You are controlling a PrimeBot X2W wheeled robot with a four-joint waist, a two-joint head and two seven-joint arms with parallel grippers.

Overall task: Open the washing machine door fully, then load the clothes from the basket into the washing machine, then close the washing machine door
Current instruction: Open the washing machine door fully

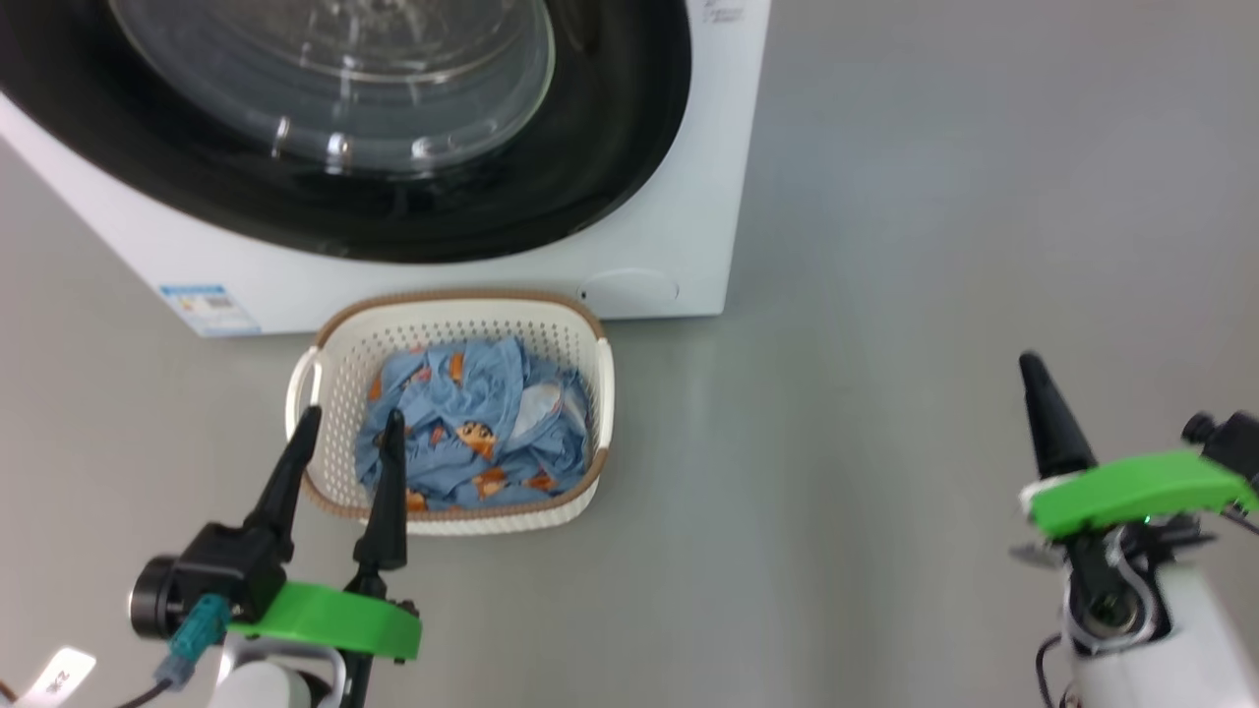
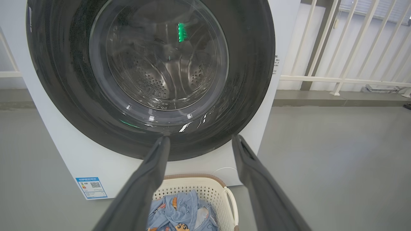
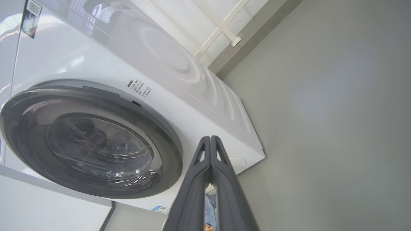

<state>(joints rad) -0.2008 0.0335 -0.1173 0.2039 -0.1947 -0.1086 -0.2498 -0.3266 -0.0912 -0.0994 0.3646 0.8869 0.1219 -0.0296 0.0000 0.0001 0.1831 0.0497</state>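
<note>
The white washing machine (image 1: 679, 236) fills the top of the head view, its round black door (image 1: 610, 128) shut against the front. Right before it on the floor stands the cream basket (image 1: 334, 344), holding the light-blue printed clothes (image 1: 482, 423). My left gripper (image 1: 349, 418) hovers open over the basket's near left side, nothing between its fingers. My right gripper (image 1: 1033, 364) hangs shut and empty over bare floor, well right of the basket. The left wrist view looks at the door (image 2: 253, 80) above the basket (image 2: 205, 189). The right wrist view shows the door (image 3: 167, 144) from the side.
Grey floor (image 1: 934, 295) spreads open to the right of the machine and basket. A white railing (image 2: 337, 48) stands behind and right of the machine. A blue energy sticker (image 1: 209, 307) sits low on the machine's front left.
</note>
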